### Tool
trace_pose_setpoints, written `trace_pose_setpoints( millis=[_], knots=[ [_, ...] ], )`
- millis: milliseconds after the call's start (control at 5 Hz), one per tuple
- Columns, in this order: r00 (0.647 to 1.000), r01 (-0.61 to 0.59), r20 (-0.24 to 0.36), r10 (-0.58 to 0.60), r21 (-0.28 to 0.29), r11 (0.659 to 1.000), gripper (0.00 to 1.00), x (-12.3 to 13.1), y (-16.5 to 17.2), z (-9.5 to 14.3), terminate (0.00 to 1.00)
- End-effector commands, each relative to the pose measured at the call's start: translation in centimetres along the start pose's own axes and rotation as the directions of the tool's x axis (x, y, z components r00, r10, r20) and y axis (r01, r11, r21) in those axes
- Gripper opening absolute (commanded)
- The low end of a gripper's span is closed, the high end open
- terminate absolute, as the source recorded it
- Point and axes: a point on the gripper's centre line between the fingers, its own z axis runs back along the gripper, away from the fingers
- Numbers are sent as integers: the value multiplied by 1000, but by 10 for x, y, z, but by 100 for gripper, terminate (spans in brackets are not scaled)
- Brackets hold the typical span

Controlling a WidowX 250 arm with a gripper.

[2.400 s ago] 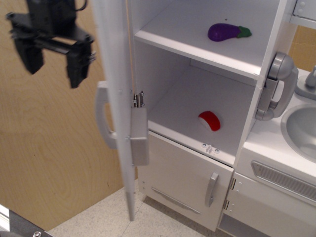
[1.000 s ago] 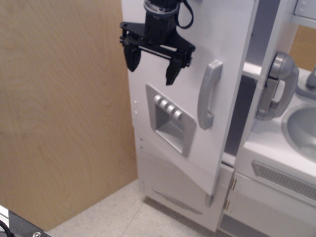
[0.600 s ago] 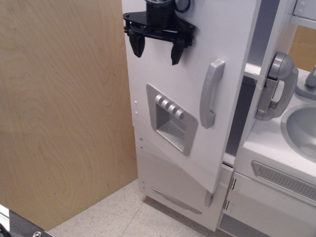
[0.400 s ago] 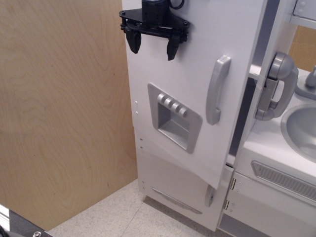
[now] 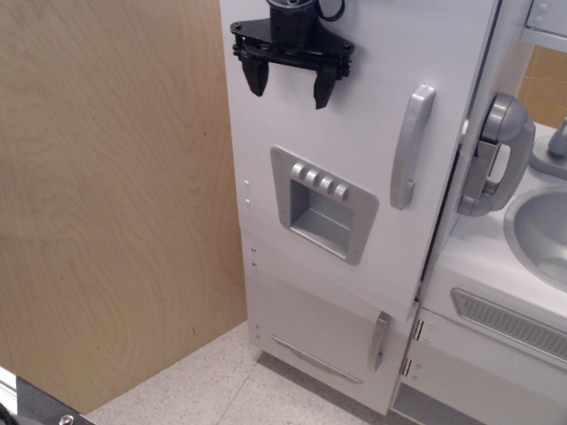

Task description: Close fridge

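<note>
The tall white fridge's large door [image 5: 372, 159] stands nearly flush with the cabinet; only a thin dark gap shows along its right edge. Its long grey vertical handle [image 5: 412, 146] is at the right, and the grey recessed dispenser panel [image 5: 322, 204] with its row of buttons sits below the middle. My black gripper [image 5: 291, 87] is open and empty, fingers pointing down, in front of the door's upper left part, above the dispenser. Whether the fingers touch the door I cannot tell. The inside of the fridge is hidden.
A shorter lower white door [image 5: 319, 332] with a small grey handle [image 5: 380, 340] is below. A grey toy phone [image 5: 496, 155] hangs at the right, beside a sink [image 5: 540, 235] over a vent grille [image 5: 509, 323]. A plywood wall [image 5: 115, 204] fills the left; speckled floor [image 5: 195, 394] lies below.
The fridge door has swung from wide open to almost shut, hiding the shelves and toy food. My gripper moved from the far left across to the door front and followed it right.
</note>
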Motion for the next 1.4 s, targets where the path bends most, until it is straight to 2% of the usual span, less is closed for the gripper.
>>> trace_pose_setpoints(
  millis=[0, 200, 400, 600, 800, 1000, 1200],
  knots=[
    [994, -34, 101, 34, -5, 999, 100, 26, -1, 12, 0],
    [988, -67, 141, 70, -26, 997, 100, 33, -1, 12, 0],
    [985, -94, 145, 98, -30, 995, 100, 35, 3, 14, 0],
    [994, -108, 4, 108, -25, 994, 100, 11, 12, 22, 0],
    [989, -87, -116, 89, 15, 996, 100, -33, 23, 33, 0],
    [985, -2, -171, 5, 17, 1000, 100, -64, 30, 34, 0],
    [985, -2, -171, 5, 17, 1000, 100, -64, 30, 34, 0]
  ],
)
